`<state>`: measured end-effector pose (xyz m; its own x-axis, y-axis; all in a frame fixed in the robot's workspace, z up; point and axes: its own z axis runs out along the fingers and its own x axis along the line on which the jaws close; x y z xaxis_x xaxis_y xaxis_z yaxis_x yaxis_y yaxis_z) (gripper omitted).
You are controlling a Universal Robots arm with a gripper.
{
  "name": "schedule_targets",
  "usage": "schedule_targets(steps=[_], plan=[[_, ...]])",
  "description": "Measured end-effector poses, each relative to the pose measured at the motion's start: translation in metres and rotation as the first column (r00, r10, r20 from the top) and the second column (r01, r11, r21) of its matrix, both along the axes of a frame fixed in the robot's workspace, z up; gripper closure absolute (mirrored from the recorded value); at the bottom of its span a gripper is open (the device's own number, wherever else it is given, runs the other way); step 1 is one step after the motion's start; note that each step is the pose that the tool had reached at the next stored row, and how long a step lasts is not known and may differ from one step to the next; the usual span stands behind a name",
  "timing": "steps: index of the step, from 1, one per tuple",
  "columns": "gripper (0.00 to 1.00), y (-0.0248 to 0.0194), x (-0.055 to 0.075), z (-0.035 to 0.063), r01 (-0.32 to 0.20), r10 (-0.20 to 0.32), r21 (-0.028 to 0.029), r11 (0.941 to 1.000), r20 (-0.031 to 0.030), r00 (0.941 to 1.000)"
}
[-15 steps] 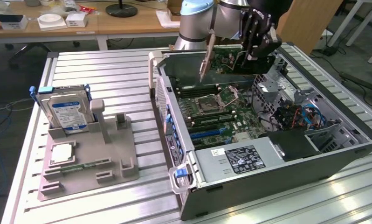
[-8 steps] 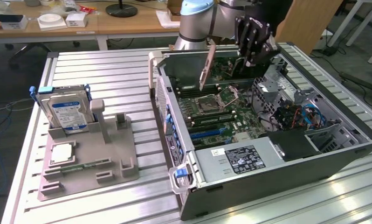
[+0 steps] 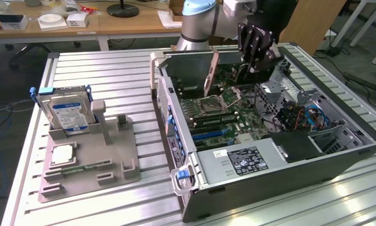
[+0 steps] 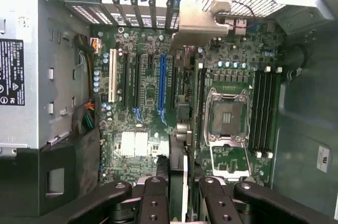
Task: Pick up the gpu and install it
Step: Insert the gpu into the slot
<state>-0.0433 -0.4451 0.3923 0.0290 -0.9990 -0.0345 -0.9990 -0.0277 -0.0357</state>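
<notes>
Black two-finger gripper [image 3: 249,70] [image 4: 179,192] is inside the open dark-grey metal PC case [image 3: 282,181] [image 4: 306,145], pinching the gpu [image 3: 210,70] [image 4: 196,20], a thin dark card with a silver end bracket. One finger sits on each face.

Card stands on edge over the green motherboard [image 3: 225,117] [image 4: 137,129], bracket end toward the case's rear wall. In the wrist view it sits between the long blue slot [image 4: 161,84] and the empty silver CPU socket [image 3: 214,102] [image 4: 227,115]. Can't tell if its edge touches a slot.

Also in the case: silver power supply with black label [image 3: 238,162] [image 4: 18,76], and blue cables in the drive bay [image 3: 314,115].

On the ribbed aluminium surface [image 3: 112,70], at the exterior view's left, a grey plastic fixture [image 3: 112,155] holds:
- silver hard drive with blue-white label [image 3: 67,113], upright
- small square silver CPU chip [image 3: 62,154], flat
- green memory stick [image 3: 87,166], lying in its groove
</notes>
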Motion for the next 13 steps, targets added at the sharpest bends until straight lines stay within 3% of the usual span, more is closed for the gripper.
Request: schedule_targets(steps=[5,10,13], plan=[[0.73,-0.0004,-0.001,-0.006,0.016,-0.016,-0.0004,0.9999,-0.0003,0.9999],[0.73,0.0,-0.002,-0.0147,0.075,-0.075,-0.0023,0.9971,-0.0001,0.9971],[0.73,0.0004,-0.01,-0.0203,0.077,-0.077,-0.0037,0.997,0.0001,0.997]])
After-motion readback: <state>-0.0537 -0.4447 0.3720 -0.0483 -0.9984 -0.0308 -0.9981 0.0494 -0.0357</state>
